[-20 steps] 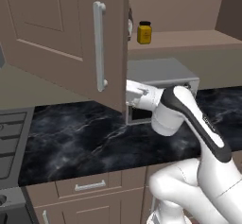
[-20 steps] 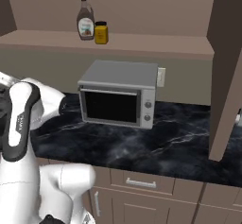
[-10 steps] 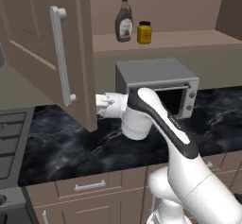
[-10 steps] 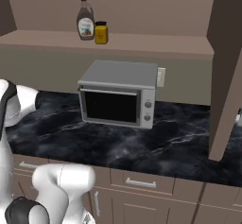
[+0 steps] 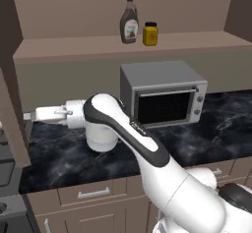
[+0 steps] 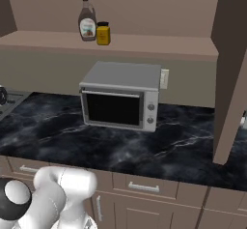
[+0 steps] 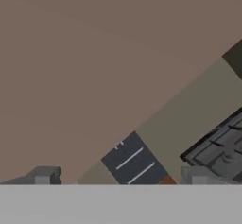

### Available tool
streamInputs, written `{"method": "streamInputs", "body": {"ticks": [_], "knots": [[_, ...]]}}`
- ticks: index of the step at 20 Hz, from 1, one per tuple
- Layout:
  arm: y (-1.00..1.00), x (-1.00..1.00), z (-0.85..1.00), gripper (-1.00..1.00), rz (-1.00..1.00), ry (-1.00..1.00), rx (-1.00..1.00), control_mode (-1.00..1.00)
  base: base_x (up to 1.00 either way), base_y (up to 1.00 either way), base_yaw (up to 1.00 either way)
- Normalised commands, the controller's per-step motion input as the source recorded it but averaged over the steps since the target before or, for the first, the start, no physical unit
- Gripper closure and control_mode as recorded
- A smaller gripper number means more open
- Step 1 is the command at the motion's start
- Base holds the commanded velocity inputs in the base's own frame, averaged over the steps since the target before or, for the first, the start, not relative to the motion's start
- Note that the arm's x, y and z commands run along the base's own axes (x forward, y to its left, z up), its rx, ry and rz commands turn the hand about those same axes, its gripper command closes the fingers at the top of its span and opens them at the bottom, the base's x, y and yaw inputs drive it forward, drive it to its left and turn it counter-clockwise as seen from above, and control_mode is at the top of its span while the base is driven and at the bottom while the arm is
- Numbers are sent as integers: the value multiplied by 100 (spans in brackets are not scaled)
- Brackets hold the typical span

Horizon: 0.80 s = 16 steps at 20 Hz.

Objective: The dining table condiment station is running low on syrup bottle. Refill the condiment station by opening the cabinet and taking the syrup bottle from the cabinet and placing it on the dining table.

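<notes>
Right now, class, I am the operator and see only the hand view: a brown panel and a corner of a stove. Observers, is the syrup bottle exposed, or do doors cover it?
Observer: Exposed. The syrup bottle stands upright on the shelf of the cabinet, whose doors stand open at either side.
Operator: Is anything next to it?
Observer: A yellow jar with a black lid stands close beside it, on the side away from the arm's hand.
Operator: Where is my gripper relative to the bottle?
Observer: The gripper is open, well below the shelf and far to the bottle's left, near the left door.
</notes>
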Motion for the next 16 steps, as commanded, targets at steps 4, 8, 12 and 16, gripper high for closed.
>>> {"method": "streamInputs", "body": {"ticks": [4,8,12,16], "knots": [[100,0,8,-100,-4,-3,-11,-100,0,0,0],[83,0,11,-100,-11,0,-12,-100,0,0,0],[-2,0,-3,-100,0,-1,-5,-100,0,0,0],[-58,-25,-2,-100,-12,-10,-10,-100,0,0,0]]}}
